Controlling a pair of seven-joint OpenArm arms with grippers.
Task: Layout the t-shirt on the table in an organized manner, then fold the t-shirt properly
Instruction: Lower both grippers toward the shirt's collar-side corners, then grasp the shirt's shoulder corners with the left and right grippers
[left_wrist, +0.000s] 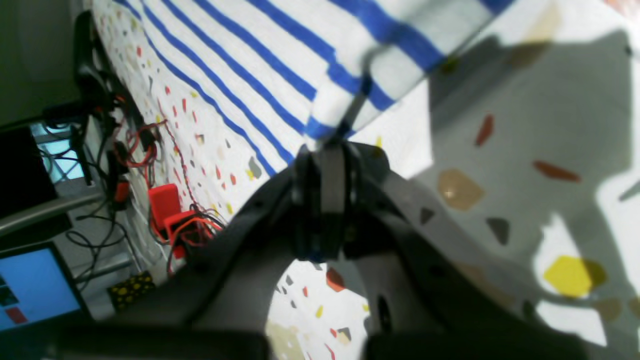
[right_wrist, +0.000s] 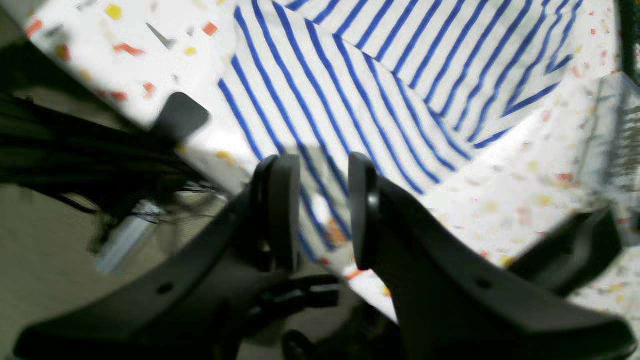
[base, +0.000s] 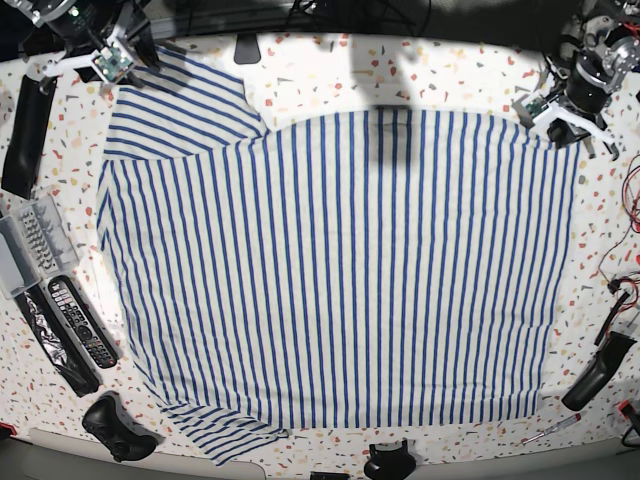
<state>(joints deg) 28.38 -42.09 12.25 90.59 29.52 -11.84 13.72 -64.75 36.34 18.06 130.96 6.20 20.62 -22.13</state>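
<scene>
The t-shirt (base: 340, 270), white with thin blue stripes, lies spread flat over most of the table (base: 330, 70). One sleeve points to the far left corner, another to the near left. My left gripper (base: 545, 115) is at the shirt's far right corner. In the left wrist view it (left_wrist: 334, 145) is shut on the edge of the shirt (left_wrist: 250, 60), which hangs a little above the table (left_wrist: 500, 150) and casts a shadow. My right gripper (base: 125, 62) is at the far left sleeve. In the right wrist view it (right_wrist: 321, 165) is open and empty over the shirt (right_wrist: 350, 75).
Along the left edge lie a black bar (base: 22, 125), a grey tray (base: 25, 245), remote controls (base: 80, 325) and a black game controller (base: 115, 425). A black handheld tool (base: 590, 375) and a screwdriver (base: 545, 430) lie near right. Red cables (left_wrist: 165, 210) hang off the table's side.
</scene>
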